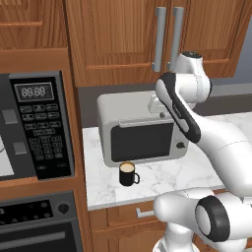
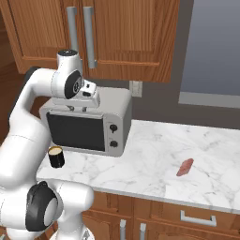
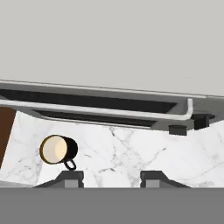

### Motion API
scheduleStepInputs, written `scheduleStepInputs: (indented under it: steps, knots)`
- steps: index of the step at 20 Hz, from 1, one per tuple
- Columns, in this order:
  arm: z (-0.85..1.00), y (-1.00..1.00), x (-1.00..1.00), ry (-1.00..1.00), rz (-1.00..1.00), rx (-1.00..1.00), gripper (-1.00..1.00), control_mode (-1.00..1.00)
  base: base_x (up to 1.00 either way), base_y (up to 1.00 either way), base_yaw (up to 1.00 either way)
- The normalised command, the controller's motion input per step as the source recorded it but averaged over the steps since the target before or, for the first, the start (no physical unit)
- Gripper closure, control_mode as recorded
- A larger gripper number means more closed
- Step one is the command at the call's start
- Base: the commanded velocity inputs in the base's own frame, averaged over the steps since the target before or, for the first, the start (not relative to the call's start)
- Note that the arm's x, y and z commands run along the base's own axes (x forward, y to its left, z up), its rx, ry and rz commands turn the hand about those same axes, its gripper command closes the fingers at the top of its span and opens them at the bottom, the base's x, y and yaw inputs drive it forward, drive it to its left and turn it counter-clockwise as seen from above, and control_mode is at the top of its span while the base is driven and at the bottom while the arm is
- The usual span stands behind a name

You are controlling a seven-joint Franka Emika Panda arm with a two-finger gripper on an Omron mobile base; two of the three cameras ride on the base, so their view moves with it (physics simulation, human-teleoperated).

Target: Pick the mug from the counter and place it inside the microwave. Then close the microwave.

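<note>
My arm (image 1: pixel 216 135) is all glossy white shell, chunky rounded links with dark bands and black caps at the joints (the elbow one looks like a big grey-black disc). My gripper (image 3: pixel 111 178) ends in two small dark grey fingertips (image 3: pixel 70 177), blocky and flat-topped.

grey toaster oven (image 2: pixel 86 124) – shut | red sausage (image 2: pixel 185 167) – right of it

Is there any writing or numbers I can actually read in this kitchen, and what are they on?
"88:88": digital display on the black microwave.
Keypad buttons below the display: markings too small and blurred to read.
Light-grey box oven, mug, counter: no lettering visible.
</note>
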Motion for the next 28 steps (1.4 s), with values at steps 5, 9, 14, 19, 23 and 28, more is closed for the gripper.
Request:
scheduleStepInputs:
  steps: [5, 9, 14, 19, 23, 28]
  knots:
    - [-0.04, 0.17, -0.16, -0.13, 0.06, 0.02, -1.00, -1.00, 0.00, 0.00, 0.00]
    - [-0.02, 0.32, -0.35, -0.07, 0.25, 0.02, -1.00, -1.00, 0.00, 0.00, 0.00]
    - [-0.07, 0.00, -0.37, -0.01, 0.31, 0.00, -1.00, -1.00, 0.00, 0.00, 0.00]
    - [-0.33, 0.06, -0.35, 0.00, 0.31, 0.00, -1.00, -1.00, 0.00, 0.00, 0.00]
    - [-0.14, 0.25, -0.20, 0.01, 0.29, -0.05, -1.00, -1.00, 0.00, 0.00, 0.00]
    - [0.00, 0.23, 0.00, 0.00, 0.14, -0.06, -1.00, -1.00, 0.00, 0.00, 0.00]
